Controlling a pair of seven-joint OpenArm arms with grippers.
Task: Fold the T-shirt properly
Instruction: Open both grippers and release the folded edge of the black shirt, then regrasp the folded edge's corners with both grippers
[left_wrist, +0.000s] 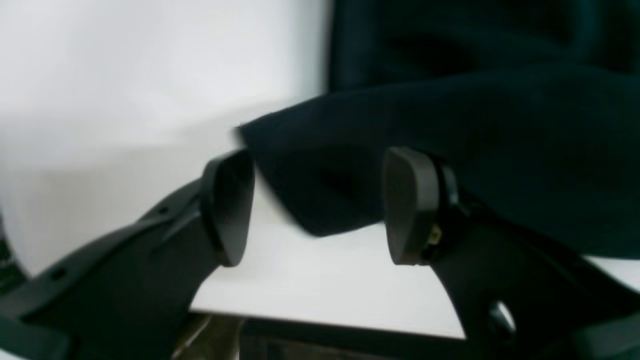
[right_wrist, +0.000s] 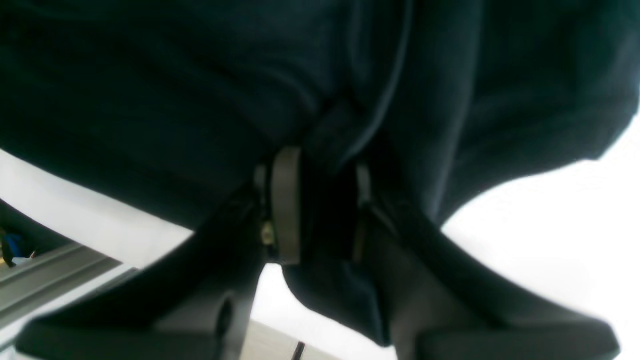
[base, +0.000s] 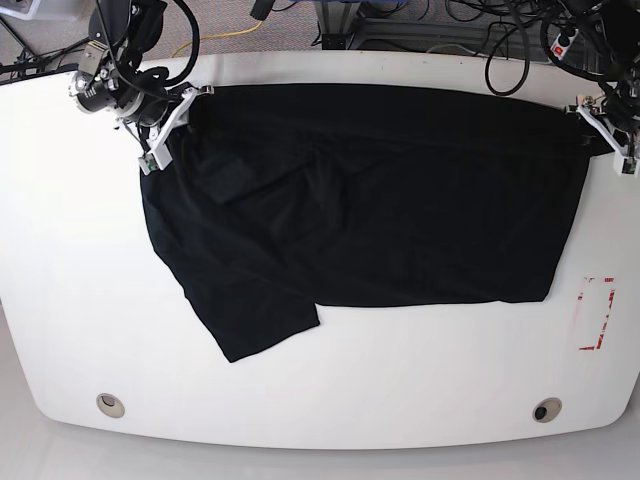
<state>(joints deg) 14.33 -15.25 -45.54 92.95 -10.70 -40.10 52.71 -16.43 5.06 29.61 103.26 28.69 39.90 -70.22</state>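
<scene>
T-shirt (base: 370, 200) – black, spread wide across the white table (base: 330, 390), long edge running along the table's far side, most of it lying flat with soft wrinkles. One sleeve (base: 255, 320) sticks out toward the near side at base-view left, and a small folded patch sits on the cloth near the far-left corner.

Right gripper (right_wrist: 320, 210) at the shirt's far-left corner in the base view – fingers close together with a bunch of black fabric pinched between the pads, cloth draping over and below them in the right wrist view.

Left gripper (left_wrist: 320, 205) at the shirt's far-right corner in the base view, by the table edge. Fingers stand apart, nothing clamped; a corner of the shirt lies on the table just beyond the gap between the pads.

A red-marked rectangle (base: 597, 313) on the table, base-view right, apart from the shirt. Cables (base: 470, 25) beyond the far edge.
</scene>
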